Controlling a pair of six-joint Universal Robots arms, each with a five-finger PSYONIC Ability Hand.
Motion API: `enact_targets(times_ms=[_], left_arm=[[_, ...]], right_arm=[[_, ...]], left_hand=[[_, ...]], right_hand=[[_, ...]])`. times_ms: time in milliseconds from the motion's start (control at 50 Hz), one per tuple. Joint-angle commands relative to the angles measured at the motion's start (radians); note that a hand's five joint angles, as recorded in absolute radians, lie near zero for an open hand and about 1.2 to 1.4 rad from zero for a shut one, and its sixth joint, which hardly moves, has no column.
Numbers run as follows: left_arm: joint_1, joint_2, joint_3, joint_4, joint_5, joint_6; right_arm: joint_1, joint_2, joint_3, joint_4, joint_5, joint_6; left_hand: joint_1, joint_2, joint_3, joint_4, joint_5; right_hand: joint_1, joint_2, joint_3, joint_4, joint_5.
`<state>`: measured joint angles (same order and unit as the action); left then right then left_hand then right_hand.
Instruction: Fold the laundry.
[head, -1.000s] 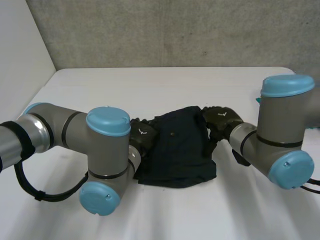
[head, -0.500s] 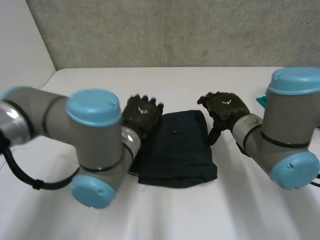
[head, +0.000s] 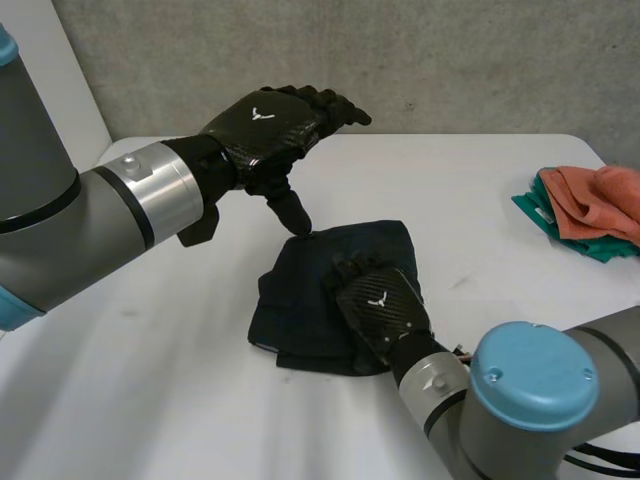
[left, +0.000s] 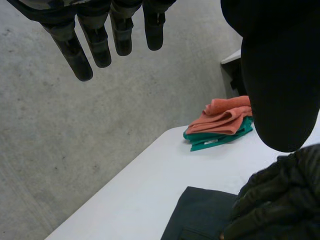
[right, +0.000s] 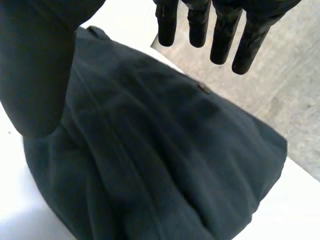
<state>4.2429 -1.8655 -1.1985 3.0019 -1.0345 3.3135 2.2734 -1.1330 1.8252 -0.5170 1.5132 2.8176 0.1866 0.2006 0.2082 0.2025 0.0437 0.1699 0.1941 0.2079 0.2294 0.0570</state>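
Cloth (head: 298, 300) loose, nothing gripped

Left hand (head: 262, 125) hovers, fingers straight, thumb down by the far edge, holding nothing; cloth lies midway on the table (head: 150, 380); right hand (head: 385, 312) hovers over its near right, fingers straight; brushing it could drag the top layer askew; long axis runs near to far, leaning right.

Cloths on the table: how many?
3. Dark navy folded garment under the right hand; orange cloth stacked on a teal cloth at the right edge of the white table. Stack may hide more.
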Motion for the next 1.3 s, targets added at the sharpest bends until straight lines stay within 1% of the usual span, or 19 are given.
enact_targets(times_ms=[20, 240, 520, 560, 580, 600, 680, 760, 880, 960, 980, 1040, 1060, 1120, 1140, 1200, 1220, 1300], left_arm=[[-0.014, -0.004, 0.014, 0.000, -0.004, 0.005], [-0.015, -0.014, 0.016, 0.000, -0.007, 0.005], [-0.015, -0.011, 0.007, 0.002, -0.007, 0.005], [-0.017, -0.009, 0.004, 0.002, -0.007, 0.005], [-0.015, -0.009, 0.004, 0.002, -0.007, 0.005], [-0.017, -0.007, 0.002, 0.003, -0.007, 0.003], [-0.017, -0.007, 0.002, 0.003, -0.007, 0.001], [-0.017, -0.007, 0.002, 0.005, -0.007, 0.001], [-0.018, -0.004, 0.001, 0.003, -0.007, 0.001], [-0.020, -0.003, -0.001, 0.003, -0.009, 0.001], [-0.023, -0.003, -0.003, 0.003, -0.009, 0.000], [-0.029, -0.001, -0.006, 0.003, -0.009, 0.000], [-0.031, -0.001, -0.012, 0.003, -0.007, 0.000], [-0.032, 0.000, -0.021, 0.005, -0.007, 0.001], [-0.032, 0.000, -0.022, 0.005, -0.007, 0.001], [-0.032, 0.000, -0.024, 0.005, -0.007, 0.003], [-0.032, 0.000, -0.026, 0.005, -0.007, 0.001], [-0.032, 0.002, -0.024, 0.006, -0.007, 0.003]], right_arm=[[0.000, 0.073, -0.040, -0.029, 0.027, -0.004], [0.000, 0.151, -0.105, -0.058, 0.027, -0.058], [-0.003, 0.240, -0.227, -0.044, 0.019, -0.070], [-0.003, 0.248, -0.236, -0.044, 0.018, -0.070], [-0.005, 0.248, -0.241, -0.044, 0.016, -0.070], [-0.005, 0.252, -0.251, -0.044, 0.015, -0.069], [-0.006, 0.268, -0.291, -0.041, 0.010, -0.067], [-0.026, 0.271, -0.328, -0.015, 0.010, -0.066], [-0.143, 0.237, -0.340, 0.080, -0.010, -0.075], [-0.236, 0.207, -0.325, 0.130, -0.105, -0.115], [-0.283, 0.199, -0.317, 0.143, -0.157, -0.138], [-0.360, 0.185, -0.304, 0.147, -0.238, -0.173], [-0.409, 0.173, -0.294, 0.146, -0.295, -0.197], [-0.474, 0.156, -0.296, 0.144, -0.384, -0.231], [-0.512, 0.150, -0.303, 0.138, -0.443, -0.251], [-0.571, 0.144, -0.320, 0.132, -0.516, -0.271], [-0.612, 0.142, -0.360, 0.130, -0.553, -0.265], [-0.681, 0.142, -0.466, 0.129, -0.600, -0.254]], left_hand=[[0.006, -0.008, -0.015, -0.010, -0.025], [0.006, -0.008, -0.015, -0.010, -0.025], [0.006, -0.008, -0.015, -0.010, -0.025], [0.006, -0.008, -0.015, -0.010, -0.025], [0.006, -0.008, -0.015, -0.010, -0.025], [0.006, -0.008, -0.015, -0.010, -0.025], [0.006, -0.008, -0.015, -0.010, -0.025], [0.006, -0.008, -0.015, -0.010, -0.025], [0.003, -0.011, -0.018, -0.012, -0.028], [0.000, -0.014, -0.021, -0.015, -0.031], [0.000, -0.014, -0.021, -0.015, -0.031], [0.000, -0.014, -0.021, -0.015, -0.031], [0.000, -0.014, -0.021, -0.015, -0.031], [0.000, -0.014, -0.021, -0.015, -0.031], [0.000, -0.014, -0.021, -0.015, -0.031], [0.000, -0.014, -0.021, -0.015, -0.031], [0.000, -0.014, -0.021, -0.015, -0.031], [0.000, -0.014, -0.021, -0.015, -0.031]], right_hand=[[0.005, -0.020, -0.033, -0.055, -0.057], [0.005, -0.020, -0.033, -0.055, -0.057], [0.028, 0.004, -0.010, -0.031, -0.033], [0.225, 0.201, 0.187, 0.166, 0.164], [0.383, 0.359, 0.345, 0.324, 0.322], [0.635, 0.611, 0.597, 0.575, 0.573], [1.225, 1.201, 1.187, 1.165, 1.163], [1.226, 1.202, 1.188, 1.167, 1.165], [1.226, 1.202, 1.188, 1.167, 1.165], [1.226, 1.202, 1.188, 1.167, 1.165], [1.226, 1.202, 1.188, 1.167, 1.165], [1.226, 1.202, 1.188, 1.167, 1.165], [1.226, 1.202, 1.188, 1.167, 1.165], [1.226, 1.202, 1.188, 1.167, 1.165], [1.226, 1.202, 1.188, 1.167, 1.165], [1.226, 1.202, 1.188, 1.167, 1.165], [1.226, 1.202, 1.188, 1.167, 1.165], [1.226, 1.202, 1.188, 1.167, 1.165]])
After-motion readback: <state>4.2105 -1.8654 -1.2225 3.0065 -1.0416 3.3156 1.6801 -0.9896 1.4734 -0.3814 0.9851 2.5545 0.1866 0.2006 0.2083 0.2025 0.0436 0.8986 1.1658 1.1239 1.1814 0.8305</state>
